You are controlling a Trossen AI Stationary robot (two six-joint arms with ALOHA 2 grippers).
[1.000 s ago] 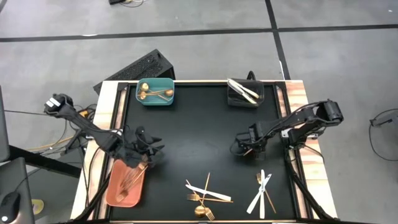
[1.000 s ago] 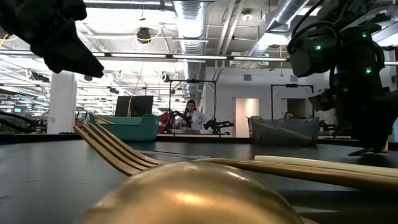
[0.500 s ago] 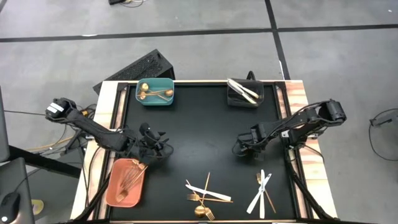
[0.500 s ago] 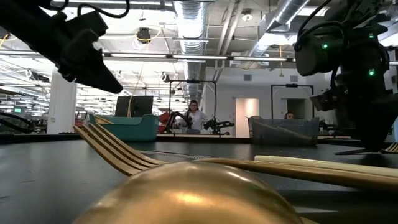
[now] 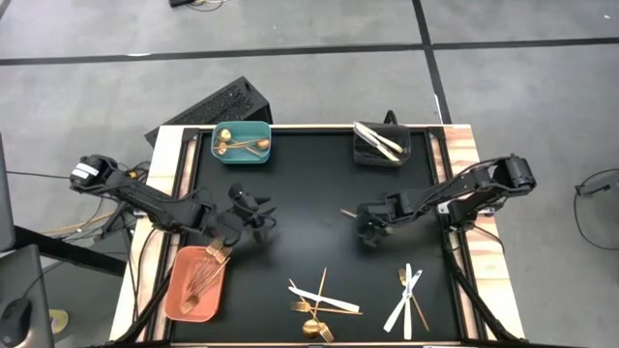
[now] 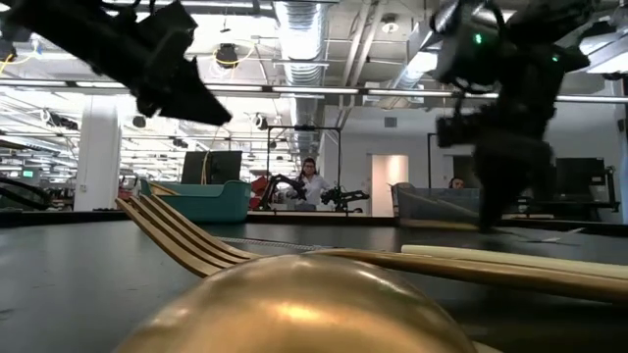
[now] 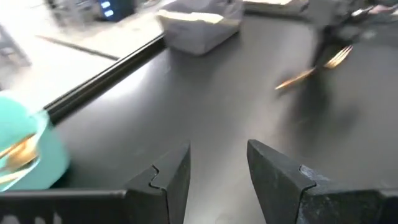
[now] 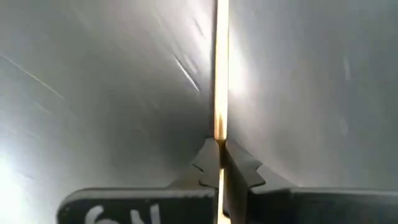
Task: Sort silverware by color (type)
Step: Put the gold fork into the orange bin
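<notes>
Both arms have swung toward mid-bench since a second ago | right gripper [image 8: 219, 163] now has its jaws pinched on a gold fork [image 5: 350, 214]; left gripper [image 7: 217, 177] open, empty | I'd lift level | fork's long axis follows the jaws, handle forward

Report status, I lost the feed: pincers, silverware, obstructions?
Right pincer shut on gold utensil, mid-table. Left pincer open, empty, near salmon bin. No obstruction seen.

Three bins [image 5: 242, 143], two arms [image 5: 145, 201], roughly twenty utensils [image 5: 324, 302].
</notes>
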